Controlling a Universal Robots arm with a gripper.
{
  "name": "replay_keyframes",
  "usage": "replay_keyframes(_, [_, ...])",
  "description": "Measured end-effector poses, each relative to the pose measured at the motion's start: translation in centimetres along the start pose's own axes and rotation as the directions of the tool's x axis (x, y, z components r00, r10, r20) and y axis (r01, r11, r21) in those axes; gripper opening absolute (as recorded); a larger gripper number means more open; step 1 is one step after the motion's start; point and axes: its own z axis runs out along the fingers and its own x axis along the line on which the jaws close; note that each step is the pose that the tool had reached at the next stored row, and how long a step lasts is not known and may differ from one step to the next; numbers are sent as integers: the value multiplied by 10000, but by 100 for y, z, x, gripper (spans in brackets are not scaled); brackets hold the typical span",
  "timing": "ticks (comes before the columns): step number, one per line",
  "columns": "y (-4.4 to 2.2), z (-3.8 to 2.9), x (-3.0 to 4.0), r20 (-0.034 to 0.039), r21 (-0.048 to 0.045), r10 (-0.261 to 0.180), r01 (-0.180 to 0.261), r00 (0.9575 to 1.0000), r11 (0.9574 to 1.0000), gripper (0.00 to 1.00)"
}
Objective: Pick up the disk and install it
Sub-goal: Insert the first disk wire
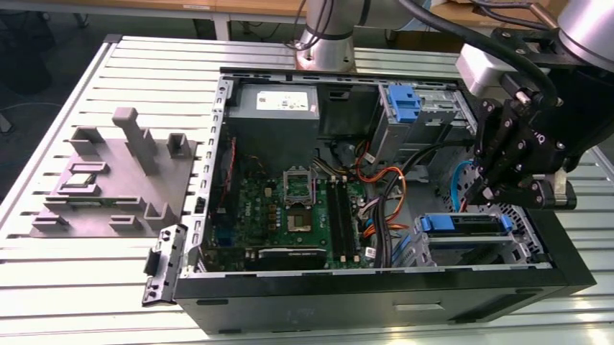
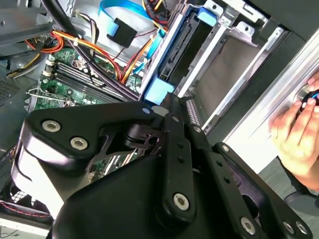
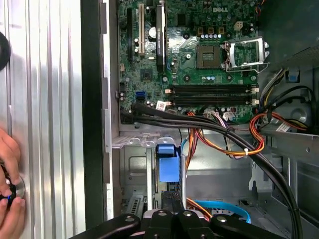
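Note:
The disk sits edge-on in the grey drive cage (image 1: 472, 248) at the case's front corner, on the exterior view's right. Its blue carrier end (image 1: 461, 224) faces up. In both wrist views that blue end (image 2: 162, 90) (image 3: 168, 164) lies just beyond my fingertips, with the dark drive body (image 2: 185, 55) running down into the slot. My gripper (image 1: 482, 194) hangs right above the cage. Its fingers are shut together with nothing between them, and the tip (image 2: 169, 99) (image 3: 172, 196) is at the blue end. I cannot tell whether they touch.
The open computer case (image 1: 384, 295) holds a green motherboard (image 1: 287, 208) and orange, black and blue cables (image 3: 219, 134). An upright blue latch (image 1: 405, 100) stands on the rear cage. A grey fixture (image 1: 115, 180) lies outside the case. A person's hand (image 2: 294, 134) (image 3: 10, 174) holds a small dark round object beside the case.

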Motion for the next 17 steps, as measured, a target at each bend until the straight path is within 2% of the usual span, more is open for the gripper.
replay_keyframes(3, [-1, 2, 1, 1, 1, -299, 299, 9996, 9996, 10])
replay_keyframes(6, [-2, 2, 0, 3, 4, -804, 804, 9968, 9968, 10])
replay_keyframes(8, [-7, 2, 0, 4, 6, -970, 970, 9953, 9953, 10])
replay_keyframes(17, [-206, 8, -45, -2, 5, -971, 971, 9953, 9953, 10])
